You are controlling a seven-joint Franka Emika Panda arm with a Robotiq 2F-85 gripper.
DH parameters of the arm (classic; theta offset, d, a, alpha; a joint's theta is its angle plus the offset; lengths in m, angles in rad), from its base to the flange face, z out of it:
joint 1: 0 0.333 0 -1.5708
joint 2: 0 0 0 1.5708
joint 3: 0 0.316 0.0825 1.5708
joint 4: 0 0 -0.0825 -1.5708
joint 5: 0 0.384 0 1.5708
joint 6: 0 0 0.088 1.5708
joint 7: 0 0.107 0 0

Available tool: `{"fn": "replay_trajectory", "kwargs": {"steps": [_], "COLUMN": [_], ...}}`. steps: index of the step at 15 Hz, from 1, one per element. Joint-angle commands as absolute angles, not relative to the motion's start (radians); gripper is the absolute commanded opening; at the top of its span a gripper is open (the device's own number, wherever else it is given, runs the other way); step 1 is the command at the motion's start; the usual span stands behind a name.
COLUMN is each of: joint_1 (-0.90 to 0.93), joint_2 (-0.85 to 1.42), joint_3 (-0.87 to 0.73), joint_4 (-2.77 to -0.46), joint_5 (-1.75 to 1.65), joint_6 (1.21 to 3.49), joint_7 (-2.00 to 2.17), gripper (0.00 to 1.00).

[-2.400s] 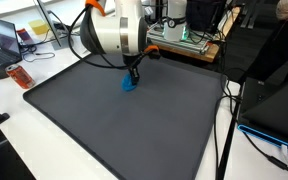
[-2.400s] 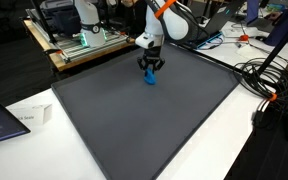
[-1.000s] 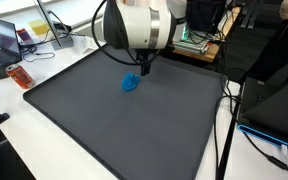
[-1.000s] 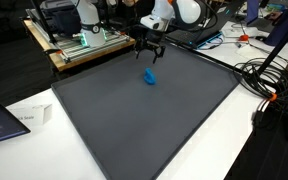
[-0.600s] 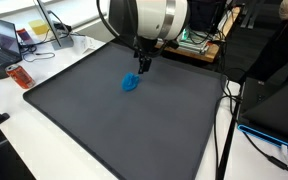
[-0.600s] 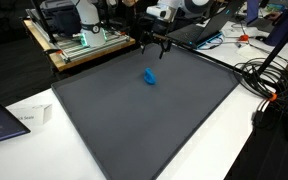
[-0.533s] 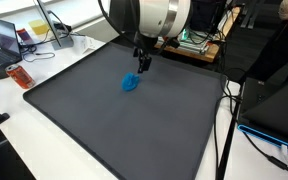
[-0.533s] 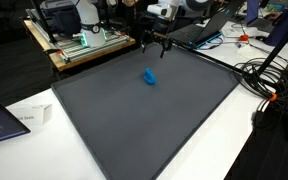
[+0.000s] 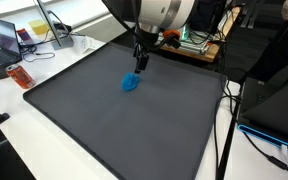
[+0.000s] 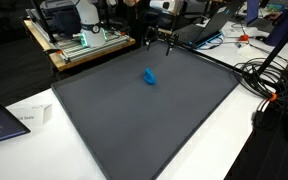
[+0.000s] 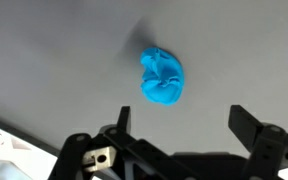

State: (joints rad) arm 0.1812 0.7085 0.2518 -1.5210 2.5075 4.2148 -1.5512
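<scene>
**One small blue lump, one open claw above it**

One blue lump (image 9: 131, 84) lay on the dark mat (image 9: 104, 130) in an exterior view, toward the mat's far edge and with no other thing touching it. The claw (image 9: 139, 57) hung over the mat just beyond the lump, well clear of it and holding nothing. This view was too coarse to show how far apart its fingers stood. A laptop (image 9: 6, 40) sat on the white worktop (image 9: 14, 130) off to the side. No bowl, box or bin showed on the mat.

In an exterior view from the opposite side, the lump (image 10: 150, 76) again sat alone on the mat (image 10: 144, 130). The claw (image 10: 159, 42) hung above it near the mat's back edge, its two fingers spread. Loose cables (image 10: 259, 80) trailed beside the mat.

The wrist view looked down at a slant. The lump (image 11: 162, 78) showed folds and a rumpled outline, like bunched cloth or soft putty, though which of the two could not be told. The claw (image 11: 180, 118) was open, its fingers (image 11: 121, 120) set wider than the lump and not touching it.

The lump was probably light and soft. It would likely give under pressure rather than slip or break. The best hold seemed to be from above, across its thick middle, where the folds bunched highest. A loose edge would likely just unfold or pull free.
</scene>
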Motion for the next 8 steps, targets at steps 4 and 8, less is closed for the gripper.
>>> {"fn": "replay_trajectory", "kwargs": {"steps": [4, 8], "joint_1": [0.157, 0.144], "joint_2": [0.783, 0.815], "joint_3": [0.284, 0.304], "joint_4": [-1.465, -1.473], "joint_5": [2.507, 2.494], "joint_6": [4.245, 4.245], "joint_7": [-1.419, -1.285], "gripper": [1.0, 1.0]}}
